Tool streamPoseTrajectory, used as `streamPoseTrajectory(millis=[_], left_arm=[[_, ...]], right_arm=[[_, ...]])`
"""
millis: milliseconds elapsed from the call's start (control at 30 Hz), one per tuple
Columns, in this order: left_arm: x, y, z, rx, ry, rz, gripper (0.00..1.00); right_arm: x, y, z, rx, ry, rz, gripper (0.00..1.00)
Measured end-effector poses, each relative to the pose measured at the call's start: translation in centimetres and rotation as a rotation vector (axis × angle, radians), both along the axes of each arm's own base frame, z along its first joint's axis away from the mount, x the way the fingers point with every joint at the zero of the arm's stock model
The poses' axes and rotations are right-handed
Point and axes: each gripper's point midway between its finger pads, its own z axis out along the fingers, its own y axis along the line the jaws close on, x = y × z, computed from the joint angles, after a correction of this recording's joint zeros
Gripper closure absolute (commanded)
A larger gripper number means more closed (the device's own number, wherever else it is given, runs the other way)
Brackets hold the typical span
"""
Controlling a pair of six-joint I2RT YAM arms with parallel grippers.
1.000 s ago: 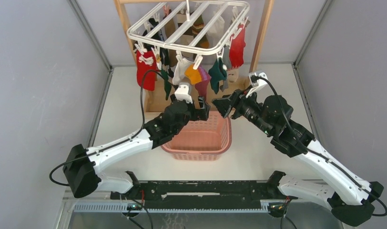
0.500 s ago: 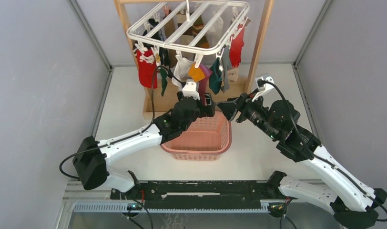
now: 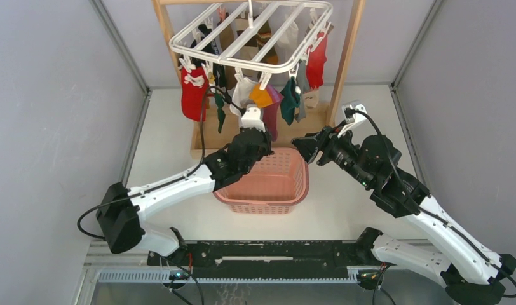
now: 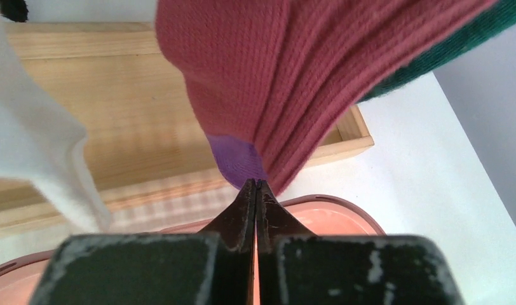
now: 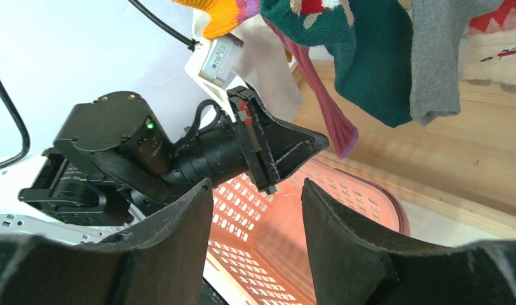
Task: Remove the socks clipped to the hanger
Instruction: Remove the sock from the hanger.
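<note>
The white hanger (image 3: 243,60) hangs from the wooden rack with several socks clipped under it: a red one (image 3: 193,95), white (image 3: 241,94), orange (image 3: 260,96), magenta (image 3: 272,114) and dark green (image 3: 288,101). My left gripper (image 4: 255,183) is shut, its tips touching the lower edge of the magenta sock's (image 4: 293,82) purple toe (image 4: 237,162); I see no fabric between the fingers. In the right wrist view that gripper (image 5: 306,143) sits just beside the sock's (image 5: 319,101) tip. My right gripper (image 5: 256,184) stands open and empty above the right edge of the basket.
A pink perforated basket (image 3: 268,203) sits on the table under both grippers. The light wooden rack (image 3: 351,51) and its base tray (image 4: 147,95) stand behind it. A grey sock (image 5: 433,63) and a second red sock (image 3: 316,60) hang at the right. Grey walls close both sides.
My left arm has reached forward to the magenta sock and its gripper has gone from wide open to shut. The right arm has shifted slightly right and stays open.
</note>
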Motion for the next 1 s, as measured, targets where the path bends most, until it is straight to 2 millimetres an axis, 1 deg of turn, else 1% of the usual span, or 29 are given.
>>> streamPoseTrajectory(millis=[67, 100, 133, 167, 200, 267, 300, 333, 367, 400, 467, 633, 700, 767, 900, 1000], left_arm=[[-0.3, 0.4, 0.6, -0.005, -0.004, 0.0, 1.0], [-0.5, 0.7, 1.3, -0.015, -0.011, 0.0, 0.96], [-0.7, 0.9, 1.7, -0.022, -0.016, 0.0, 0.83], [-0.8, 1.1, 2.3, -0.031, -0.022, -0.001, 0.66], [-1.2, 1.5, 3.1, -0.052, -0.032, -0.002, 0.52], [-1.7, 2.1, 4.2, -0.075, -0.051, -0.007, 0.35], [-2.0, 2.4, 4.4, -0.083, -0.059, -0.008, 0.28], [-2.4, 2.7, 4.7, -0.096, -0.066, -0.008, 0.14], [-2.7, 2.8, 4.7, -0.102, -0.07, -0.009, 0.04], [-3.0, 2.9, 4.4, -0.102, -0.071, -0.01, 0.01], [-3.6, 2.7, 3.5, -0.092, -0.068, -0.014, 0.0], [-5.1, 2.5, -0.3, -0.035, -0.054, -0.03, 0.0], [-5.4, 2.5, -1.2, -0.023, -0.056, -0.033, 0.0], [-5.3, 2.6, -1.4, -0.019, -0.07, -0.029, 0.0], [-4.5, 2.4, -0.3, -0.042, -0.122, -0.004, 0.0], [-3.9, 2.3, 0.2, -0.035, -0.159, 0.013, 0.0]], right_arm=[[-0.1, 0.1, 0.0, 0.002, 0.003, 0.004, 0.39], [-0.1, 0.1, -0.1, 0.002, 0.004, 0.005, 0.39], [-0.1, 0.1, -0.3, -0.001, 0.007, 0.005, 0.39], [-0.1, 0.1, -0.4, -0.002, 0.01, 0.006, 0.39], [-0.1, 0.2, -0.6, -0.004, 0.015, 0.008, 0.39], [0.0, 0.3, -0.9, -0.006, 0.023, 0.012, 0.38], [0.0, 0.5, -1.1, -0.008, 0.028, 0.015, 0.38], [0.0, 0.6, -1.1, -0.008, 0.031, 0.019, 0.37], [0.0, 0.7, -1.2, -0.01, 0.034, 0.022, 0.37], [0.0, 0.8, -1.4, -0.012, 0.039, 0.027, 0.37], [0.1, 1.0, -1.6, -0.015, 0.045, 0.03, 0.37], [0.2, 1.3, -1.9, -0.023, 0.054, 0.037, 0.36], [0.1, 1.4, -2.0, -0.024, 0.056, 0.041, 0.36], [0.1, 1.4, -2.0, -0.025, 0.058, 0.045, 0.36], [0.1, 1.4, -2.0, -0.026, 0.059, 0.047, 0.36], [0.1, 1.4, -2.1, -0.028, 0.061, 0.047, 0.36]])
